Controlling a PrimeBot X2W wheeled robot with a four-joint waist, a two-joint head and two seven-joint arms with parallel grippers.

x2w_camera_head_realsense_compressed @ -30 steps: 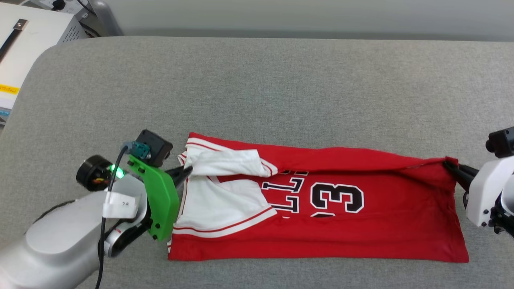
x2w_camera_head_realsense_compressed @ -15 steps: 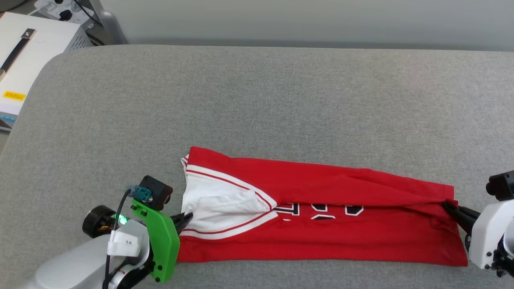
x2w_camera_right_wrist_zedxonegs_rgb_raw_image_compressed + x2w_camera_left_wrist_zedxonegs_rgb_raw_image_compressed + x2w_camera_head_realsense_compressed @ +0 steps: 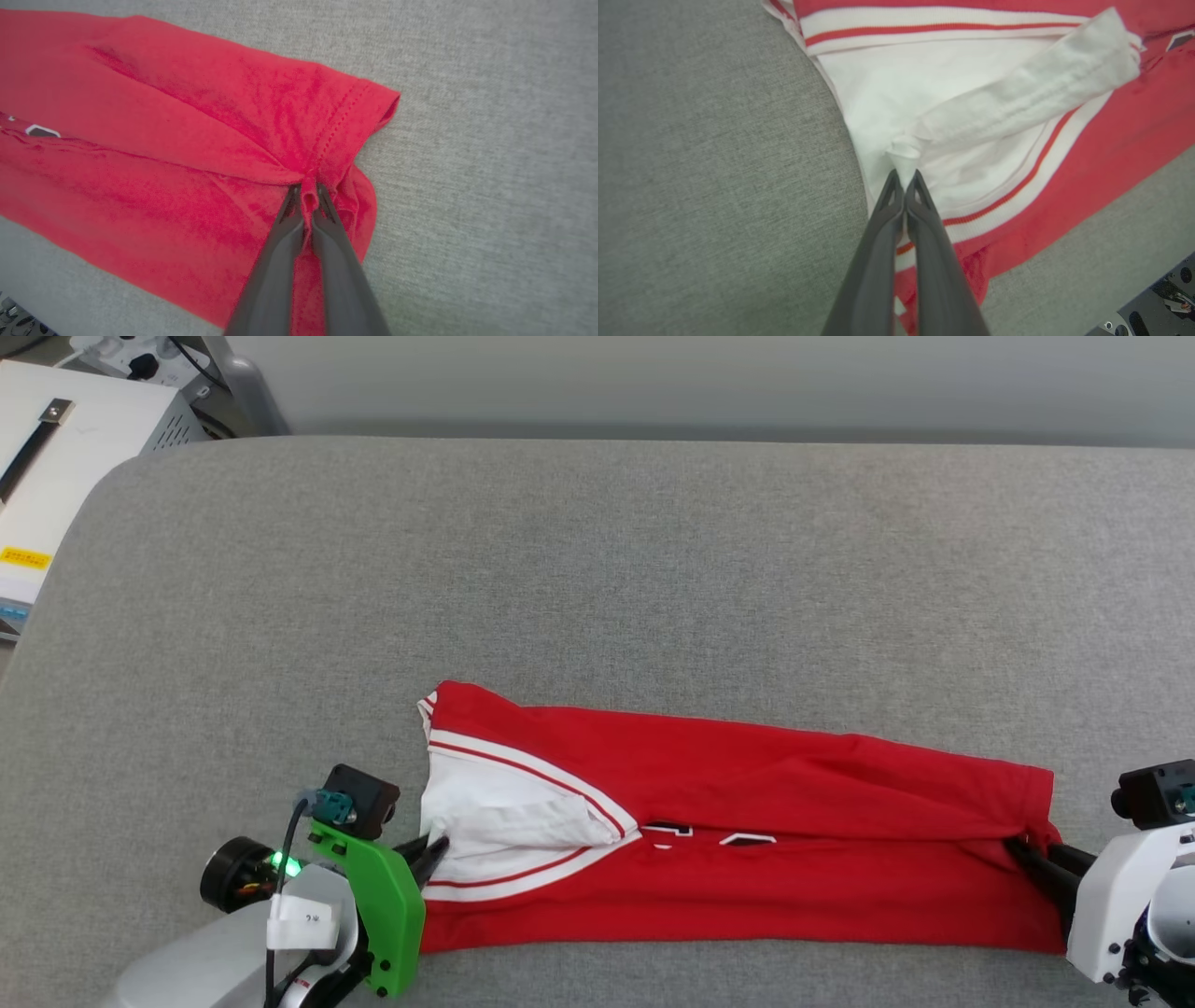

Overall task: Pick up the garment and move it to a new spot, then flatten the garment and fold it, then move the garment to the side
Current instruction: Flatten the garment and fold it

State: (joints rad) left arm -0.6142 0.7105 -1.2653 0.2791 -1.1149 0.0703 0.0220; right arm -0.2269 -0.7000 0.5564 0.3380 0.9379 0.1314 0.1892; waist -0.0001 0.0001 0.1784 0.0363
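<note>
We take this for a lab or test room. A wide grey fabric-covered work surface (image 3: 597, 569) fills the scene. At its far left we see a white vented metal equipment case (image 3: 84, 439), a plugged-in white power strip (image 3: 121, 350) and a bare grey wall (image 3: 709, 378).

A grey fabric-covered surface (image 3: 597, 569) spreads below a pale wall (image 3: 709, 378), a white box (image 3: 93, 476) beside its corner.
</note>
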